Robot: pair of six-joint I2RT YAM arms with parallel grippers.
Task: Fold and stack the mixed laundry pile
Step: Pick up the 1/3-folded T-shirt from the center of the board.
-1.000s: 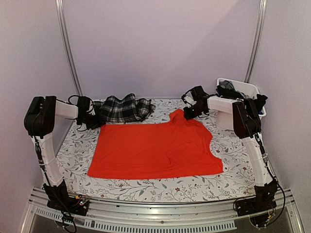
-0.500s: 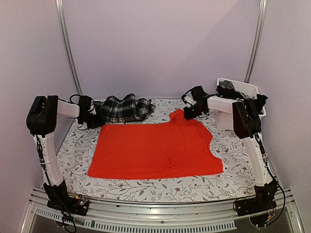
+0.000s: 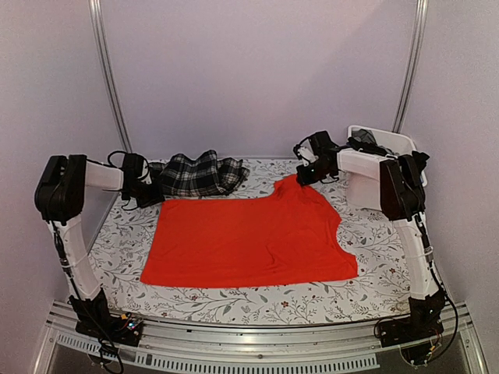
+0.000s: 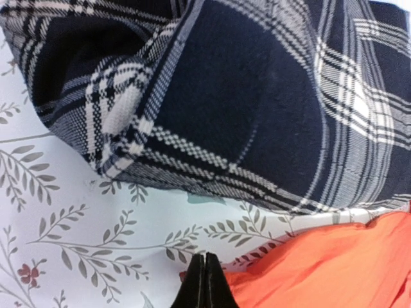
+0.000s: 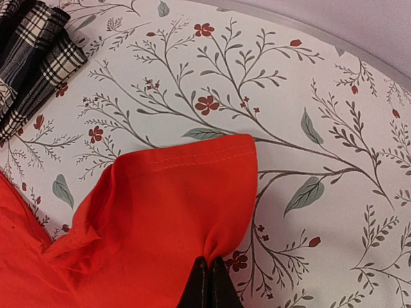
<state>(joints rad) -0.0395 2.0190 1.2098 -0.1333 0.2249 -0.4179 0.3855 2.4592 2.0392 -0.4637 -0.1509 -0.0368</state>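
The bright orange-red garment (image 3: 249,238) lies spread flat on the middle of the table. My left gripper (image 3: 150,195) sits at its far left corner; in the left wrist view the gripper (image 4: 205,258) is shut with the orange edge (image 4: 321,269) pinched at its tips. My right gripper (image 3: 299,178) is shut on the garment's far right sleeve, which bunches into the gripper (image 5: 210,260) and lifts off the cloth (image 5: 173,212). The black-and-white plaid garment (image 3: 195,173) lies crumpled at the back left, just beyond the left gripper (image 4: 257,109). Dark garments (image 3: 365,142) sit in the bin.
A white plastic bin (image 3: 387,133) stands at the back right, behind the right arm. The floral tablecloth (image 3: 234,300) covers the table. A corner of the plaid garment (image 5: 32,51) shows at the right wrist view's upper left. Metal frame posts rise at both back corners.
My left gripper has shut at the orange garment's far left corner. My right gripper has risen and drawn back a little, pulling the sleeve up with it.
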